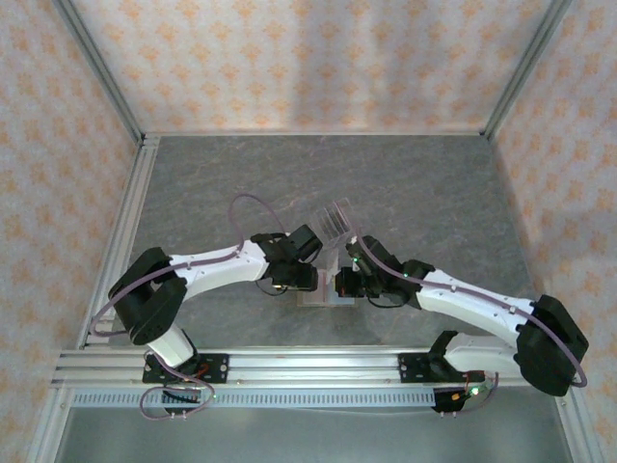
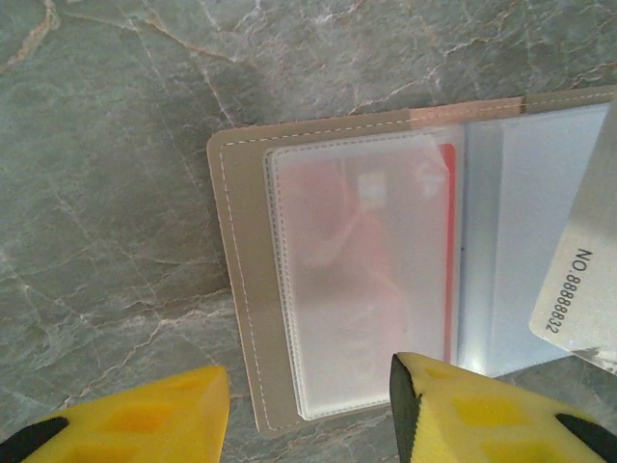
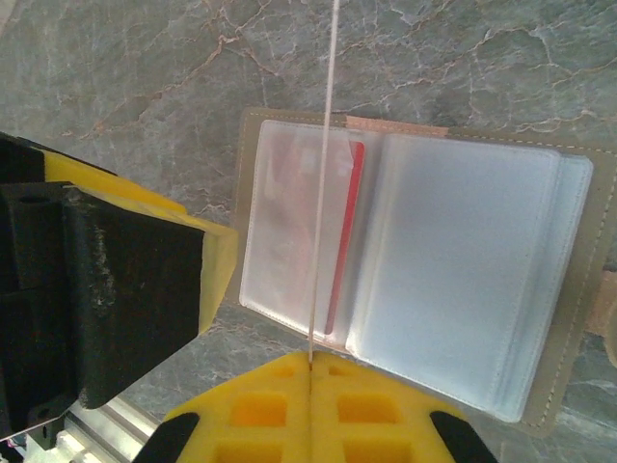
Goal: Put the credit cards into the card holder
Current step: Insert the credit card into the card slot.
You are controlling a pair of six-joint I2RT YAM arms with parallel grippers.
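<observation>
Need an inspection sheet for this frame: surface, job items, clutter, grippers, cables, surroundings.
Surface: grey marble-patterned tabletop, flat and dry.
Job's things: flat tan card holder lying open, clear sleeves up; red plastic card inside one sleeve; thin pale grey numbered card held edge-down over the sleeves.
Clutter: clear acrylic slotted stand behind the holder.
Grippers: left gripper open over the holder's edge; right gripper shut on the grey card.
Cables: purple cable looped off the left arm, no snag seen.
Surroundings: orange-patterned walls, aluminium rail.

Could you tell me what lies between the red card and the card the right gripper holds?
An empty clear sleeve of the open card holder, beside the held card, in the left wrist view.
</observation>
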